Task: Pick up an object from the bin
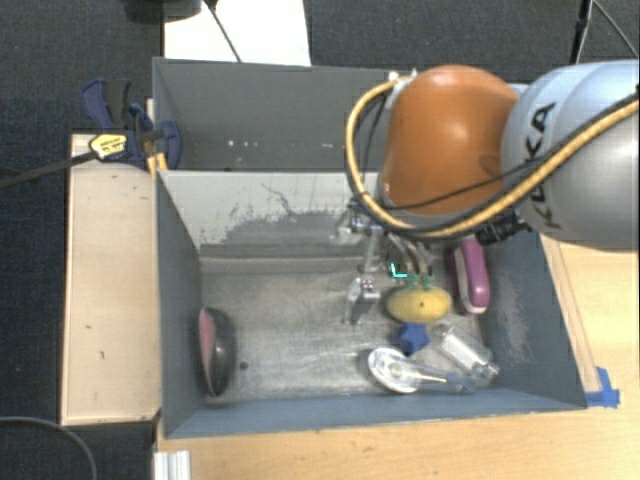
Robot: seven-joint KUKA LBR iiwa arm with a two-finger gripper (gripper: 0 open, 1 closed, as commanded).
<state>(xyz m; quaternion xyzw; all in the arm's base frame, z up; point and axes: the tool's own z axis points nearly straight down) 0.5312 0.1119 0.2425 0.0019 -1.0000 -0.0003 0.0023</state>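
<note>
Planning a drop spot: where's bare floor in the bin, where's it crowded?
Bare: bin floor between the pink-faced disc by the view's left wall and the hand. Crowded: right side, with yellow fruit, purple case, blue bit, clear plastic pieces.

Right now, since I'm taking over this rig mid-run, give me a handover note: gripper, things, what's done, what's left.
Gripper: low in the bin's right half, beside the yellow lemon; nothing seen held.
Near it: purple thing by the right wall, blue bit, clear pieces at the front.
Pink-and-black thing alone at front left.
Done: nothing lifted.
Left: grasp one thing, lift it out.
</note>
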